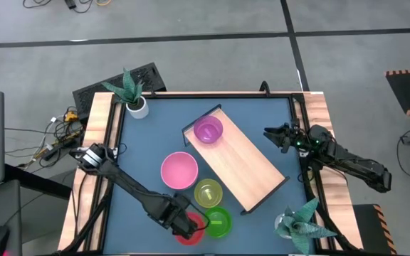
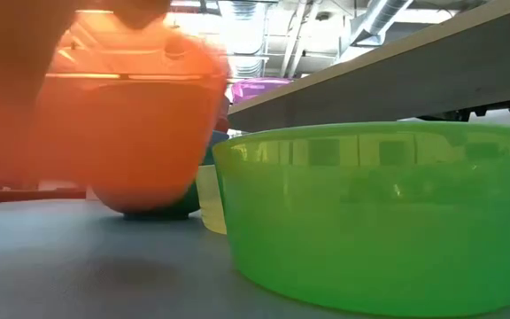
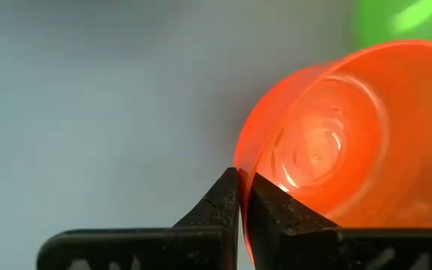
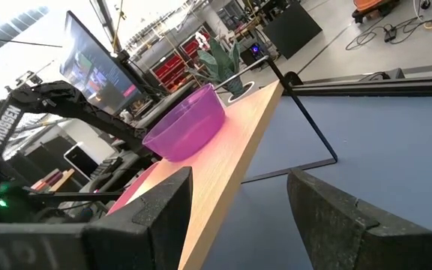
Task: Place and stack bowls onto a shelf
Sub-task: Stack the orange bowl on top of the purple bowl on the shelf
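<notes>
A red bowl (image 1: 188, 229) hangs near the table's near edge, with my left gripper (image 3: 240, 174) shut on it. Just right of it a green bowl (image 1: 220, 222) stands on the blue tabletop. Behind that stand a yellow-green bowl (image 1: 208, 193) and a pink bowl (image 1: 179, 171). The shelf (image 1: 251, 167) lies slantwise across the middle, and a purple bowl (image 1: 208, 130) stands on its far end. My right gripper (image 4: 238, 187) waits open at the table's right edge, level and pointing at the shelf. My left gripper pinches the red bowl's rim (image 3: 246, 148) on the side away from the green bowl. One finger is inside the wall and one outside. The fingers come from above, pointing steeply down. The bowl hangs tilted, its base (image 2: 144, 208) clear of the tabletop.
A white plant pot (image 1: 138, 107) stands at the far left corner, and another plant (image 1: 301, 224) at the near right corner. Wooden rails (image 1: 104, 142) run along the table's sides. The shelf's long middle and near end (image 1: 262, 181) are bare board.
</notes>
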{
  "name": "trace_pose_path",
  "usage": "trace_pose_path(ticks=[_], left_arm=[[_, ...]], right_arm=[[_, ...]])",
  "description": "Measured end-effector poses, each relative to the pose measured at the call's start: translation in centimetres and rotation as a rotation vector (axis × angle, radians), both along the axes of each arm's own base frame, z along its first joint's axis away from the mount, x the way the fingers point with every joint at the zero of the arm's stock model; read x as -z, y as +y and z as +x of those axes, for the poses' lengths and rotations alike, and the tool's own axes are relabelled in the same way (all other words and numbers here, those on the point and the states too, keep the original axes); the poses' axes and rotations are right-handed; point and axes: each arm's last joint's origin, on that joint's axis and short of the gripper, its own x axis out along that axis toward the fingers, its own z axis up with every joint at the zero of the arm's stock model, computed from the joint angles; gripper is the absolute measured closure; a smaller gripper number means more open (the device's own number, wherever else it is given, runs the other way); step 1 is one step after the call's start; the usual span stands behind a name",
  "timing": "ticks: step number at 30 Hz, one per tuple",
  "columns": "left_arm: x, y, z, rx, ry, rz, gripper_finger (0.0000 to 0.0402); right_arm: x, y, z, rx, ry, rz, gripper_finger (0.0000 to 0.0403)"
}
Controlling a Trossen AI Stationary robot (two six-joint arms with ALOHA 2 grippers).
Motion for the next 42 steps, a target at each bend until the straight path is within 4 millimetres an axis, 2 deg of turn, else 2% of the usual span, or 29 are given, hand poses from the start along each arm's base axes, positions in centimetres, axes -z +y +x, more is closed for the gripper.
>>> trace_pose_path(ticks=[5,9,14,18,20,27,32,37,42], left_arm=[[-5.3,1.4,1.0,0.013,0.005,0.006,0.0401],[-10.3,3.8,1.2,0.007,-0.005,0.055,0.0401],[-15.7,8.6,1.4,-0.066,-0.083,0.146,0.0401],[-18.1,13.3,2.4,-0.093,-0.190,0.214,0.0402],[-18.8,16.1,2.8,-0.117,-0.212,0.250,0.0401],[-19.0,25.1,2.8,-0.181,-0.168,0.341,0.0401],[-18.7,30.1,2.5,-0.204,-0.158,0.344,0.0401],[-18.9,32.7,2.5,-0.222,-0.219,0.325,0.0401],[-18.4,32.9,3.2,-0.202,-0.239,0.331,0.0401]], right_arm=[[0.0,0.0,0.0,0.000,0.000,0.000,0.0158],[0.0,0.0,0.0,0.001,0.000,0.000,0.0158],[0.0,0.0,0.0,0.001,0.000,0.000,0.0158],[0.0,0.0,0.0,0.002,0.000,0.000,0.0158],[0.0,0.0,0.0,0.003,0.000,0.000,0.0158],[0.0,0.0,0.0,0.003,0.000,0.001,0.0158],[0.0,0.0,0.0,0.003,-0.001,0.001,0.0158],[0.0,0.0,0.0,0.003,0.000,0.001,0.0158],[0.0,0.0,0.0,0.002,0.005,-0.012,0.0158]])
